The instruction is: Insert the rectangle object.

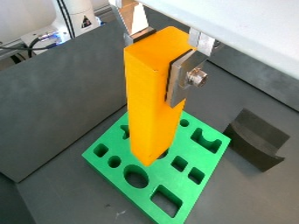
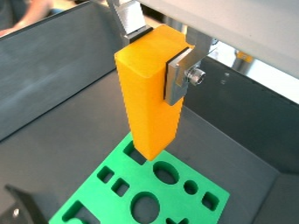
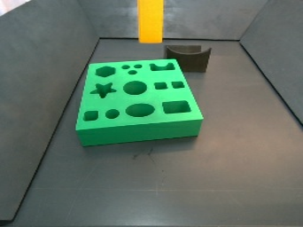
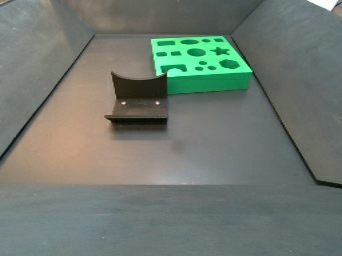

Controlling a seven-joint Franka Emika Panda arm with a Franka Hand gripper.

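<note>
The rectangle object [image 1: 155,96] is a long orange-yellow bar, held upright between the silver fingers of my gripper [image 1: 160,57], which is shut on its upper end. Both wrist views show this, and the gripper also shows in a wrist view [image 2: 160,54] holding the bar [image 2: 149,101]. The bar's lower end hangs above the green block [image 1: 163,175] with several shaped holes, also seen in a wrist view [image 2: 140,188]. In a side view the bar [image 3: 151,22] hangs above the far edge of the block [image 3: 136,97]; the gripper is out of frame there. In a side view the block [image 4: 201,62] shows without the bar.
A dark grey curved holder [image 3: 190,56] stands on the floor beside the green block; it shows in a wrist view [image 1: 257,137] and in a side view [image 4: 136,98]. Dark sloping walls [image 3: 48,53] enclose the floor.
</note>
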